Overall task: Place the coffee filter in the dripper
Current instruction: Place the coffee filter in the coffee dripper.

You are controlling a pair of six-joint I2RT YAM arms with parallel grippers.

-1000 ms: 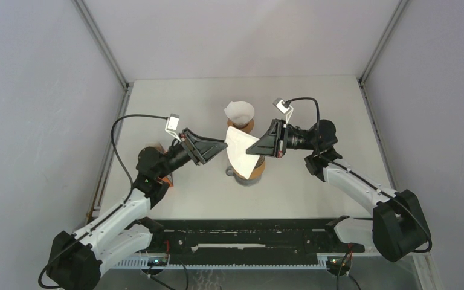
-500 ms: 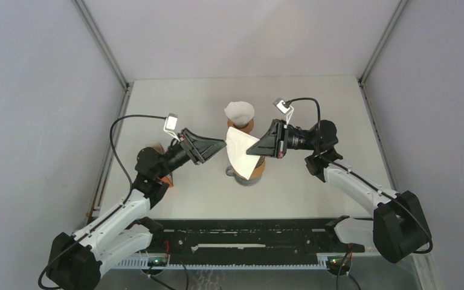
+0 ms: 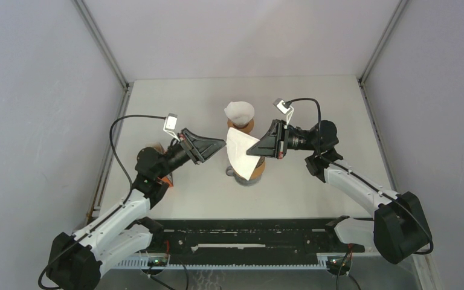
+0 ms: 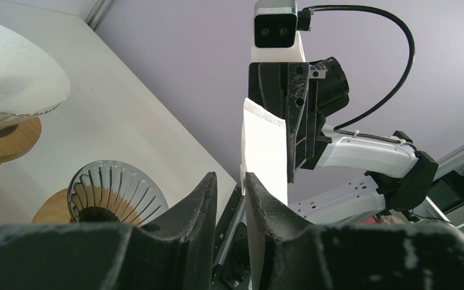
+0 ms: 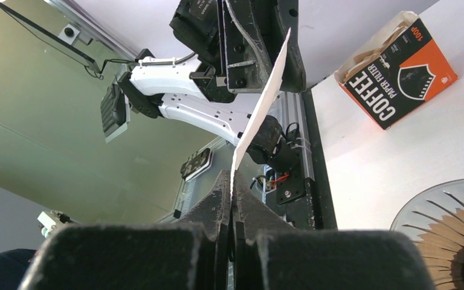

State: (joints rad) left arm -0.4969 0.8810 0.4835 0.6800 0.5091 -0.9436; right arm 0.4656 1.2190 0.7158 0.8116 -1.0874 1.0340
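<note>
— left tool [image 3: 220,144] has drawn its jaws closer since a second ago?
— yes, down to a slim gap at the left edge of the filter [image 3: 240,154]. i can't tell if it pinches the paper.
— where's the filter?
— in the air, on edge above the dripper [image 4: 118,194] on the worktop [image 3: 314,187], not in it. a lined dripper [image 3: 240,113] stands behind.
— and the right tool [image 3: 261,147]?
— clamped tight on the filter's right edge.

Orange-and-black filter box [image 5: 399,69] on white table [image 3: 320,103], paper-lined second dripper [image 3: 240,113] near the back.
</note>
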